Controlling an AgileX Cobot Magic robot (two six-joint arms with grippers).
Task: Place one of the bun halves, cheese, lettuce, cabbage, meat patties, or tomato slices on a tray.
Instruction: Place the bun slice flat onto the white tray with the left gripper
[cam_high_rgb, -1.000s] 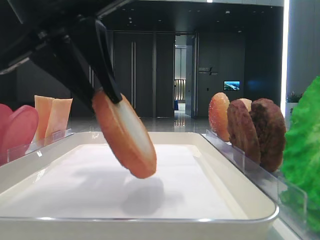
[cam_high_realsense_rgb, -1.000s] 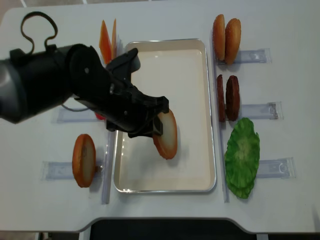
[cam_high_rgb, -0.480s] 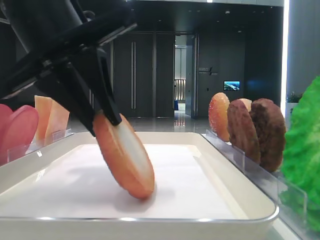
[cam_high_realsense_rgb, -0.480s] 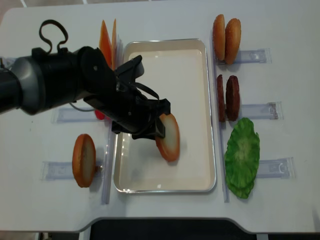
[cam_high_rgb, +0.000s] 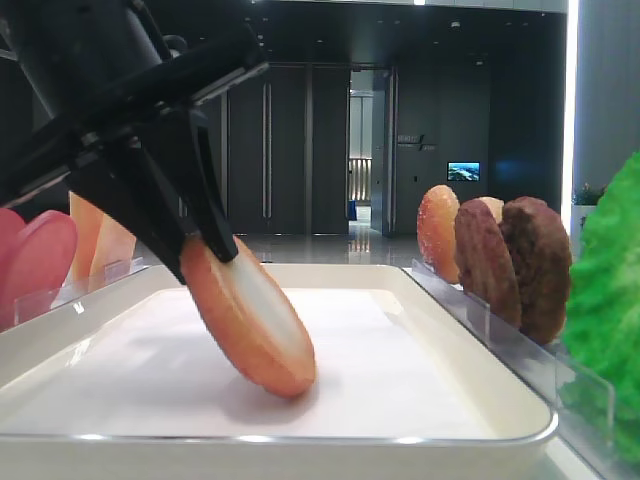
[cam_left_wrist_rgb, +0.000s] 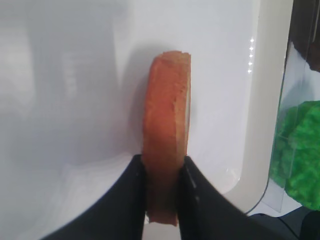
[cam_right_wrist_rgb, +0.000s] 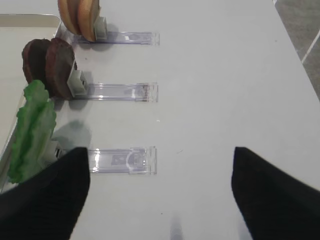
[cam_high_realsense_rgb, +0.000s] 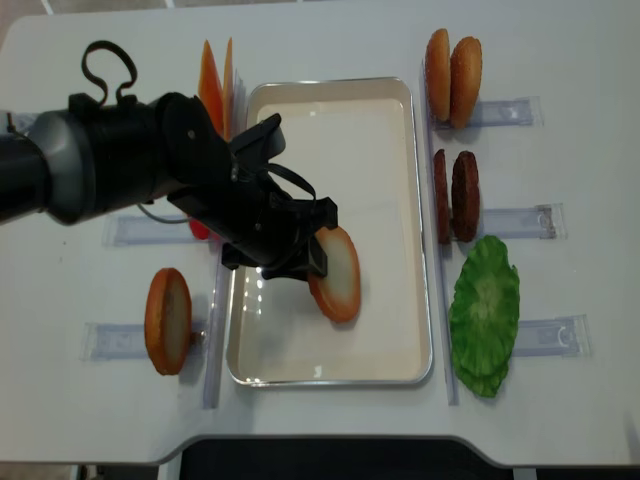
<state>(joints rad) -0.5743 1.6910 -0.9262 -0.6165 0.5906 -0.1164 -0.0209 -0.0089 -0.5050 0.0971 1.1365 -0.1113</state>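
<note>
The left arm (cam_high_realsense_rgb: 110, 175) is thick and rounded, with a matt black cover that turns dark grey near the picture edge. A thin black cable (cam_high_realsense_rgb: 105, 70) makes a loop above it. The left pincer (cam_high_realsense_rgb: 318, 262) is also black, with a blocky body and two flat, narrow fingers (cam_high_rgb: 205, 175) with straight edges; in the left wrist view their tips look smooth and a little shiny. The right pincer (cam_right_wrist_rgb: 160, 195) shows only as two blurred black fingers, wide and with sloping edges. I see no markings or screws.
</note>
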